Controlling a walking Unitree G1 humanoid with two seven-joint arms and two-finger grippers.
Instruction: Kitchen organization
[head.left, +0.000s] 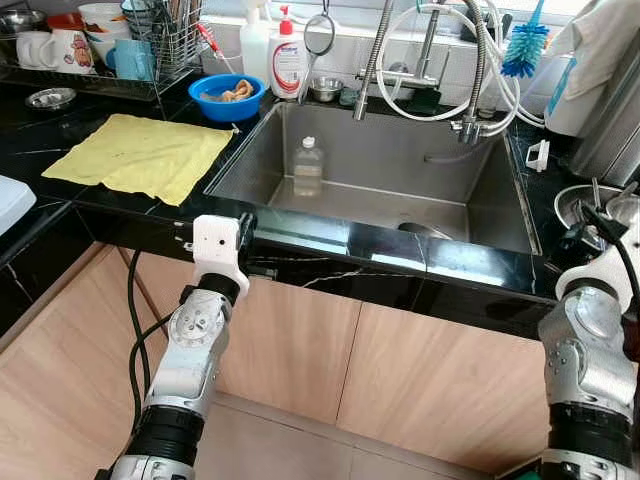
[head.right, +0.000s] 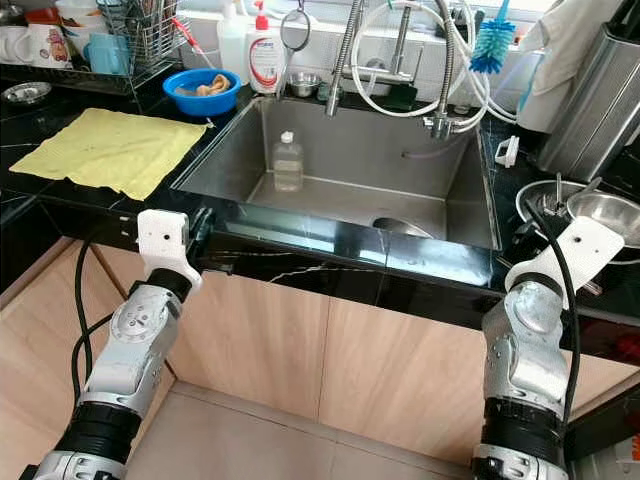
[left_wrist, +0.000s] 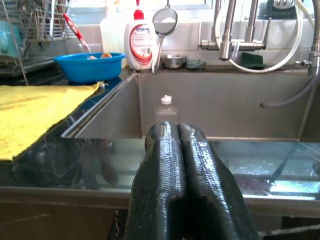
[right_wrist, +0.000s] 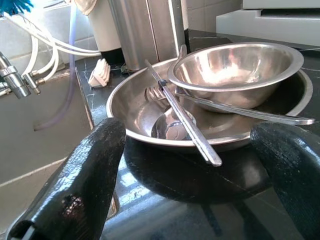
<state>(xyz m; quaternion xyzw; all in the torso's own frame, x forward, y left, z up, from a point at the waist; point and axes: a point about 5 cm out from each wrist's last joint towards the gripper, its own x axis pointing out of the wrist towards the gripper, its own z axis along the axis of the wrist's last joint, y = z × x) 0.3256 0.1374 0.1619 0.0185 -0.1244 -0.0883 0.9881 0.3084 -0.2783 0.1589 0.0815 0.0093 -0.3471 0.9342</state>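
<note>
My left gripper (left_wrist: 177, 127) is shut with nothing in it and rests at the front edge of the black counter (head.left: 330, 245), before the steel sink (head.left: 400, 160). A clear plastic bottle (head.left: 308, 167) stands upright inside the sink. On the counter right of the sink, my right gripper (right_wrist: 190, 135) is open and faces a steel plate (right_wrist: 120, 107). The plate holds a steel bowl (right_wrist: 235, 65), a spoon and long flat utensils (right_wrist: 187, 122). Its fingers stand just short of the plate's rim, one on each side.
A yellow cloth (head.left: 140, 155) lies on the counter left of the sink. Behind it are a blue bowl (head.left: 226, 97), a soap bottle (head.left: 287, 60) and a dish rack (head.left: 165, 40) with mugs. Faucets and hoses (head.left: 440, 60) hang over the sink. A steel canister (head.right: 600, 100) stands far right.
</note>
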